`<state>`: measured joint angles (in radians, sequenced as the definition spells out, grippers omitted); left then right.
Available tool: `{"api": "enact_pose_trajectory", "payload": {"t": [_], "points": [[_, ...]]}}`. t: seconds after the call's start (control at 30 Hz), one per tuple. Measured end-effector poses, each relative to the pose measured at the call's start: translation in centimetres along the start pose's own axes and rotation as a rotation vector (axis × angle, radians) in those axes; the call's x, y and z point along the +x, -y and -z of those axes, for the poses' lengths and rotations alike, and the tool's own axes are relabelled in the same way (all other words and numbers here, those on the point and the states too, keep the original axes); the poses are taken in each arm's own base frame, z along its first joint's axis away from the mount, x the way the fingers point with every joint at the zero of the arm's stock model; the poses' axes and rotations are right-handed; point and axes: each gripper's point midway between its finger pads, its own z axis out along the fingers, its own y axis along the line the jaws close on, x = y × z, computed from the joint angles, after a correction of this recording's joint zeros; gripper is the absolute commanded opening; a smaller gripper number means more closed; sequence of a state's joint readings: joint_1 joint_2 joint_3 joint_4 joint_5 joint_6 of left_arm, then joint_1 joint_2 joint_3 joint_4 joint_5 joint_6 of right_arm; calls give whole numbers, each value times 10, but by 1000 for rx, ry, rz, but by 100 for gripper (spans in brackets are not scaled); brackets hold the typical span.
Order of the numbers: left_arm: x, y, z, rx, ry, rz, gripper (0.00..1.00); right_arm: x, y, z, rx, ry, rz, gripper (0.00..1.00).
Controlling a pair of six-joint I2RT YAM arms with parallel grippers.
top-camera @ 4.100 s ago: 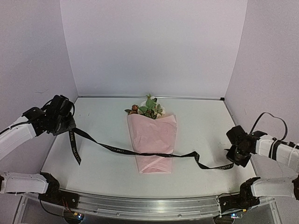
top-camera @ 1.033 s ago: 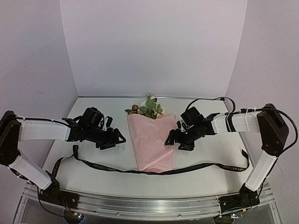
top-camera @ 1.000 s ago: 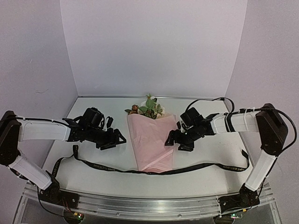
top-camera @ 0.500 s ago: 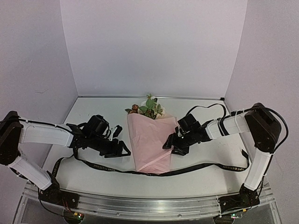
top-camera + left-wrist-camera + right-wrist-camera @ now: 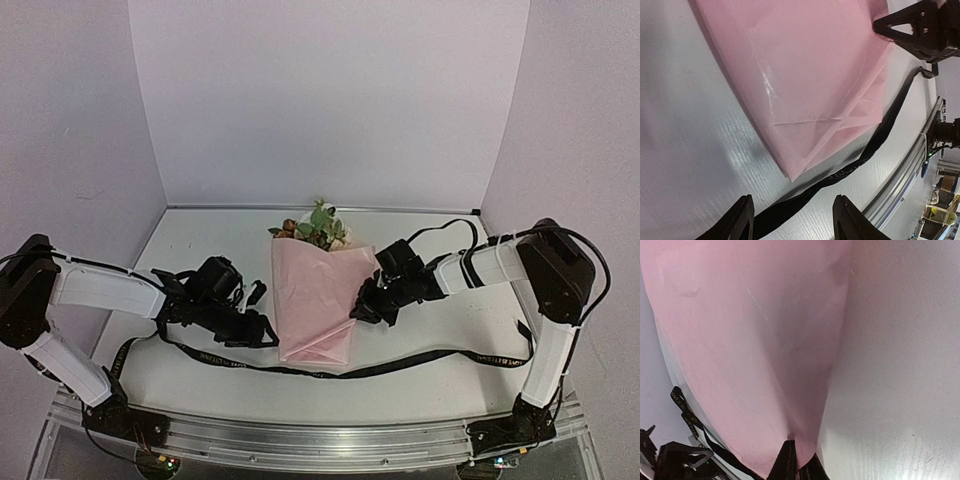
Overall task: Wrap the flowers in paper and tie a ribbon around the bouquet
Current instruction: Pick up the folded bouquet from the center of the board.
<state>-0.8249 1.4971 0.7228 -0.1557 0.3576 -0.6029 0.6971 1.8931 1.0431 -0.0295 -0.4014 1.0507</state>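
Note:
The bouquet lies in the middle of the table: a pink paper (image 5: 320, 300) cone with the flowers (image 5: 315, 228) at its far, wide end. The black ribbon (image 5: 430, 357) lies loose on the table and runs left to right past the cone's narrow near end. My right gripper (image 5: 358, 308) is shut on the paper's right edge (image 5: 740, 330), its fingertips (image 5: 788, 462) pinching the pink sheet. My left gripper (image 5: 262, 325) is open just left of the cone's tip. In the left wrist view the ribbon (image 5: 805, 197) runs between its fingers (image 5: 742, 220), not pinched.
White table (image 5: 440, 300) boxed in by pale walls at the back and sides. A metal rail (image 5: 320, 440) runs along the near edge. The ribbon's ends trail to the left (image 5: 125, 352) and right (image 5: 522, 350). My right gripper (image 5: 920, 25) also shows in the left wrist view.
The right gripper has shut on the paper's right edge and nudged the cone's near end leftwards. The left gripper has moved nearer and rightwards over the ribbon, its jaws narrowing.

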Motion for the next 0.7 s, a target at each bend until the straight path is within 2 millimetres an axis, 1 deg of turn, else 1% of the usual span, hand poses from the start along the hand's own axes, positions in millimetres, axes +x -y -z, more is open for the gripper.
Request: {"api": "enact_pose_trajectory", "payload": {"t": [0.1, 0.17, 0.27, 0.4, 0.7], "points": [[2, -9, 1, -53, -5, 24, 57, -2, -4, 2, 5, 2, -30, 0], [-2, -11, 3, -80, 0, 43, 58, -2, -4, 3, 17, 1, -52, 0], [-15, -5, 5, -87, 25, 57, 58, -1, -1, 4, 38, -7, -90, 0], [-29, 1, 2, -86, 41, 66, 58, 1, 1, 6, 54, -15, -153, 0], [-24, -5, -4, -105, 10, 101, 60, 2, -4, 14, 53, -16, -298, 0]]}}
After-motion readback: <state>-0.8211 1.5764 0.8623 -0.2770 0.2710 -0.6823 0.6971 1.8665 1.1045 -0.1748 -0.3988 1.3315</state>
